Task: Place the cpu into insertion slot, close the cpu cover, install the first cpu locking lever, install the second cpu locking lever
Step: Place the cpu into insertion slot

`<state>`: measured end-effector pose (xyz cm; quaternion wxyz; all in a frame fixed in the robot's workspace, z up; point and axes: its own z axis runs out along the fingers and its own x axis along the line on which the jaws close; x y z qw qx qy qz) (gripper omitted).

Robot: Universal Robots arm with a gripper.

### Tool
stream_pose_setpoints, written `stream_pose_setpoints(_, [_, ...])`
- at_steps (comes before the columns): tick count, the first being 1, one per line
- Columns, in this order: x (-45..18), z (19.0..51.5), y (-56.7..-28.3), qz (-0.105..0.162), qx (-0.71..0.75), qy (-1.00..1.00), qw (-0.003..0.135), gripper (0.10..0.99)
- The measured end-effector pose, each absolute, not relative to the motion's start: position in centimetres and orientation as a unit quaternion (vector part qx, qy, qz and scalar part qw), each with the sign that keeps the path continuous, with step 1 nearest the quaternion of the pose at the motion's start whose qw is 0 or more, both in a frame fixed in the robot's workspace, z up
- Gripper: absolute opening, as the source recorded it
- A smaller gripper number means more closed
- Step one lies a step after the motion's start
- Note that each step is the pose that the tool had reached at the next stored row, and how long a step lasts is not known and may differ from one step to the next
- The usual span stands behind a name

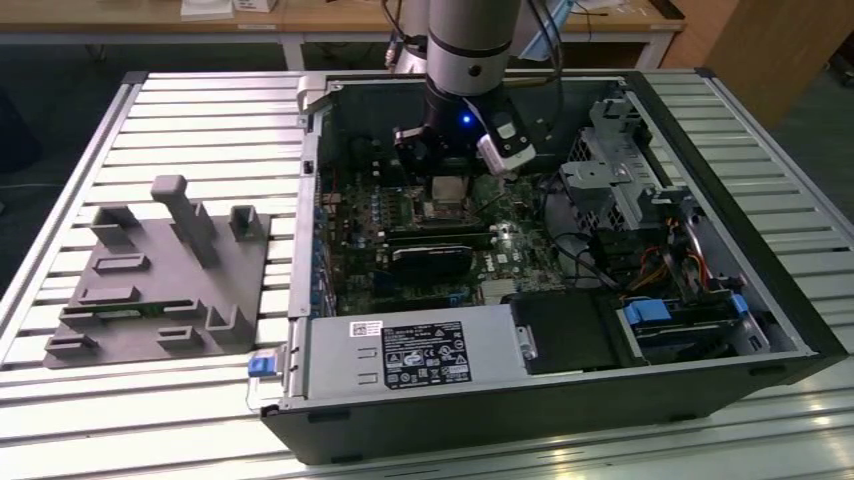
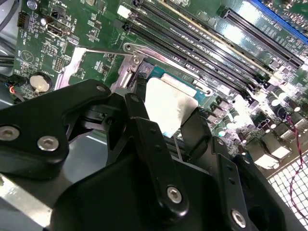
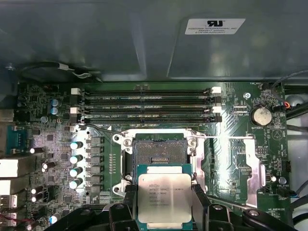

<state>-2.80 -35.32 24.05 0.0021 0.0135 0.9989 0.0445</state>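
Grips the cpu (image 3: 163, 198) in the tool (image 3: 164, 204), with the fingers (image 3: 129, 206) narrowed onto two opposite edges of the chip and its pale metal face turned toward the camera. Carries it just beside the insertion slot (image 3: 159, 153) in the first wrist view, overlapping the socket's near rim; cannot tell whether chip and rim touch. Leaves the slot's dark centre bare inside its silver frame, with the long memory slots (image 3: 149, 103) lying beyond it on the green motherboard (image 3: 240, 120). Shows the same pinch in the second wrist view: cpu (image 2: 168, 108) between black fingers (image 2: 139, 98). Reaches down into the open computer case (image 1: 534, 420) on the slatted tabletop (image 1: 200, 120), with a grey fixture block (image 1: 160, 285) at the exterior view's left.
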Motion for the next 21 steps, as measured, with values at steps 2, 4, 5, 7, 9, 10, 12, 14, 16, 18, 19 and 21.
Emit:
stream_pose_setpoints(2, [-2.80,24.04,-35.32,0.044,0.026,0.999,0.003,0.537])
stream_pose_setpoints(4, [-2.80,24.02,-35.32,0.044,0.043,0.998,0.003,0.537])
stream_pose_setpoints(5, [-2.80,24.01,-35.32,0.044,0.052,0.998,0.004,0.537])
stream_pose_setpoints(7, [-2.80,23.99,-35.32,0.044,0.069,0.997,0.005,0.537])
stream_pose_setpoints(9, [-2.80,23.98,-35.32,0.043,0.087,0.995,0.005,0.537])
stream_pose_setpoints(10, [-2.80,23.97,-35.32,0.043,0.096,0.994,0.006,0.537])
stream_pose_setpoints(12, [-2.80,23.95,-35.32,0.043,0.113,0.993,0.007,0.537])
stream_pose_setpoints(14, [-2.80,23.92,-35.32,0.043,0.142,0.989,0.008,0.537])
stream_pose_setpoints(16, [-2.80,23.91,-35.32,0.042,0.159,0.986,0.009,0.537])
stream_pose_setpoints(18, [-2.80,23.90,-35.32,0.042,0.175,0.984,0.009,0.537])
stream_pose_setpoints(19, [-2.80,23.89,-35.32,0.042,0.181,0.983,0.010,0.537])
stream_pose_setpoints(21, [-2.80,23.88,-35.32,0.042,0.194,0.980,0.010,0.537])
